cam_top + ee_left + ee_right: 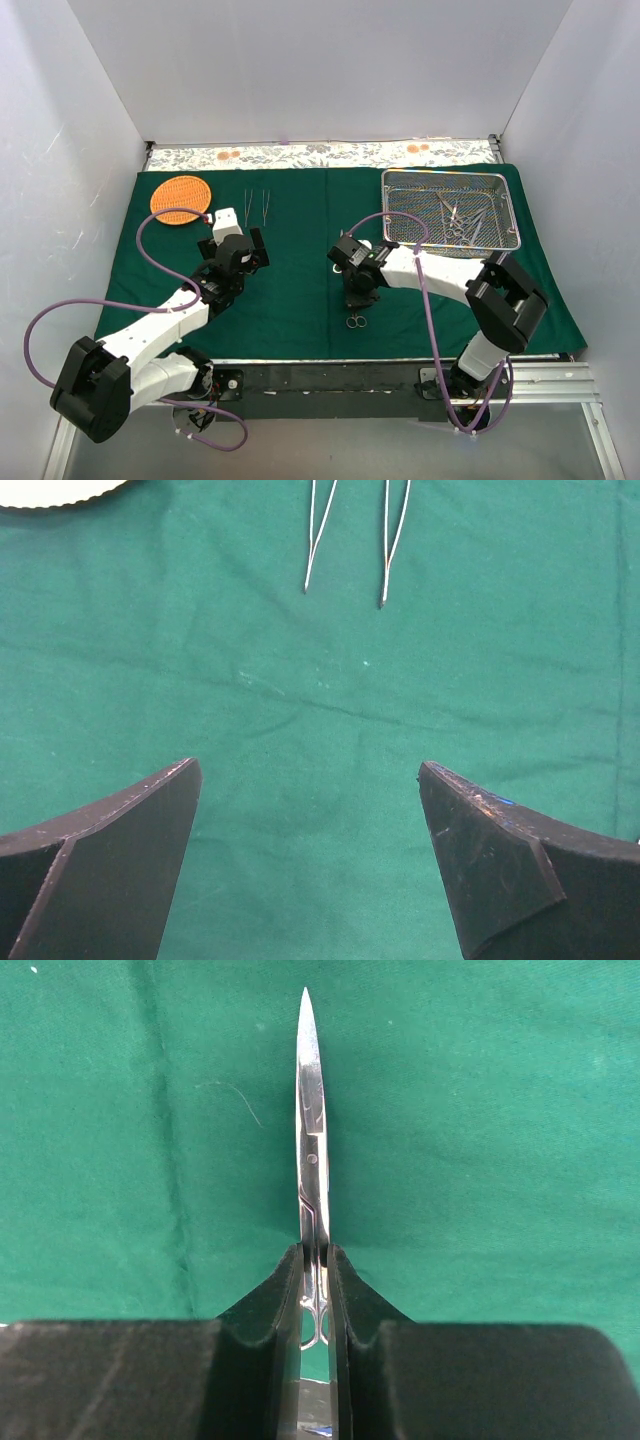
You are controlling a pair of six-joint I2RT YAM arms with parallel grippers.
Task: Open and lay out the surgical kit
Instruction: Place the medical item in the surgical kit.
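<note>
The dark green cloth wrap (300, 290) lies spread flat over the table. The silver wire-mesh tray (505, 180) stands on the cloth's back right corner and holds several steel instruments (458, 222). Two tweezers (257, 205) lie side by side on the cloth at the back left, also in the left wrist view (393, 550). My left gripper (236, 258) (308, 770) is open and empty, just in front of the tweezers. My right gripper (358, 295) (316, 1255) is shut on steel scissors (311, 1110) (355, 320), low over the middle of the cloth, blades closed and pointing away from the wrist camera.
A round woven orange mat (181, 198) sits on the cloth's back left corner, left of the tweezers. A patterned strip (320, 153) runs along the back edge. White walls close in the left, back and right. The table's near edge has a black rail (330, 375).
</note>
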